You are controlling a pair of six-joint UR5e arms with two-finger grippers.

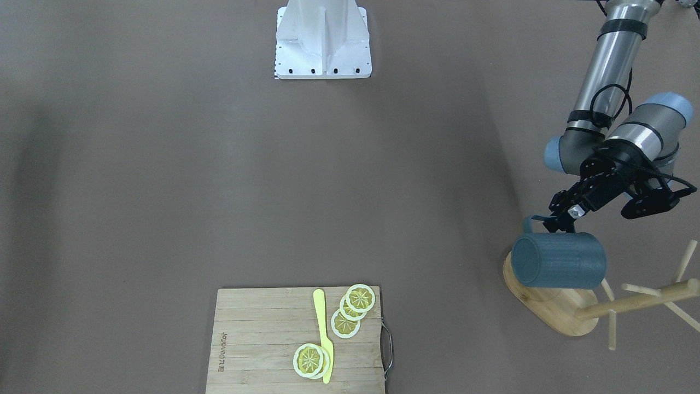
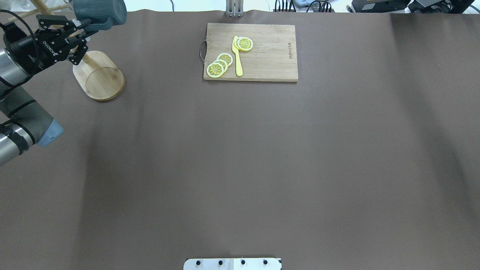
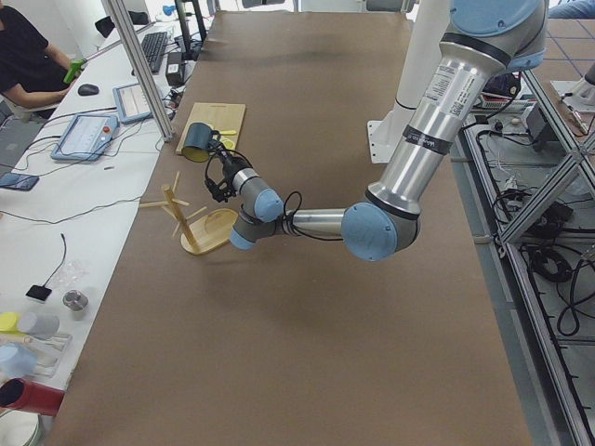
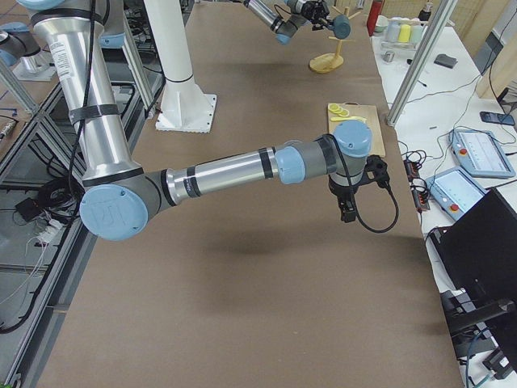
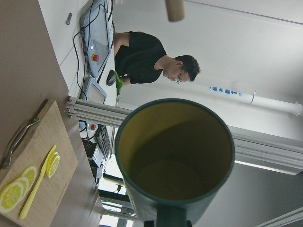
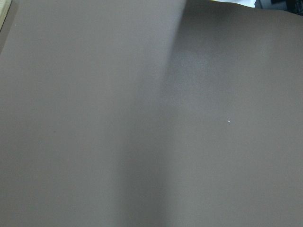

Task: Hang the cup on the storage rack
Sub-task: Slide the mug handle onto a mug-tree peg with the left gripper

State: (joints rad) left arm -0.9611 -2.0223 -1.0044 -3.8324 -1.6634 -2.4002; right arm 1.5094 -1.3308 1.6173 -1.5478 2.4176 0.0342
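At the far left of the overhead view, the left arm comes in from the table's edge with its elbow bent and its forearm reaching towards the far corner. Its wrist is turned so that the left gripper point(image 2: 85, 33) points sideways. The fingers are clamped narrowly on the loop handle of the cup point(image 2: 99, 13), which is held in the air on its side.

The cup's yellowish inside faces the left wrist camera point(image 5: 175, 156), open to view down to its bottom. The cup is raised above the oval base of the storage rack point(image 2: 100, 78), close to the pole and pegs but not yet on a peg.

Further right, at the far edge of the table, lies a cutting board point(image 2: 268, 60). It carries lemon slices point(image 2: 219, 63) and a yellow knife point(image 2: 237, 56) lying among them.

The right arm stretches out high over the brown table. Its wrist is bent so that the right gripper point(image 4: 346, 212) points down, well apart from the rack. I cannot tell whether its fingers are parted.
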